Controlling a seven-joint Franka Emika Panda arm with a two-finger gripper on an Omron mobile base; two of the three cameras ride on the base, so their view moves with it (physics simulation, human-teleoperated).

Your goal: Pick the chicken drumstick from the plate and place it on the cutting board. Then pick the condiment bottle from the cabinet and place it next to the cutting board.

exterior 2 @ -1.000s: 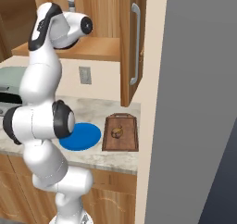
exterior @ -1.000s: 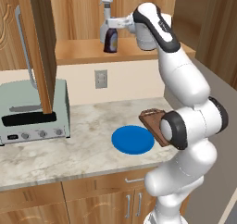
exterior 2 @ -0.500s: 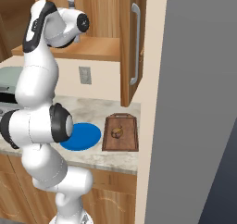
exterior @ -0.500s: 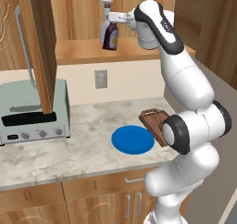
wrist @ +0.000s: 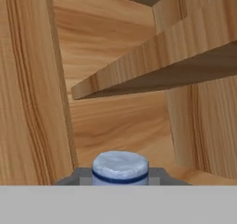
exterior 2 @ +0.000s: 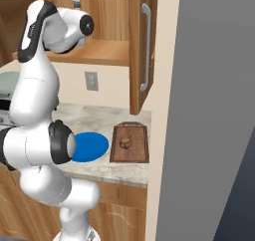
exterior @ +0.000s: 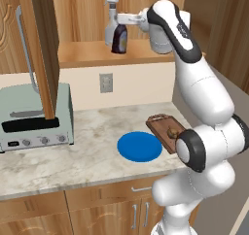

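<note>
Now jaws clamped on condiment bottle [exterior: 119,39] in cabinet [exterior: 92,52].

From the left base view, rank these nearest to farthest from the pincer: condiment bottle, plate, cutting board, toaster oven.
1. condiment bottle: in the pincer, just above the cabinet shelf.
2. plate and cutting board: on the counter below, too close to call.
3. toaster oven: far left of the counter.

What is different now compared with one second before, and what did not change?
The hand, shut on the condiment bottle, has lifted it a little off the cabinet shelf and tilted it. The spray bottle behind it, the drumstick on the cutting board and the blue plate stayed where they were.
</note>
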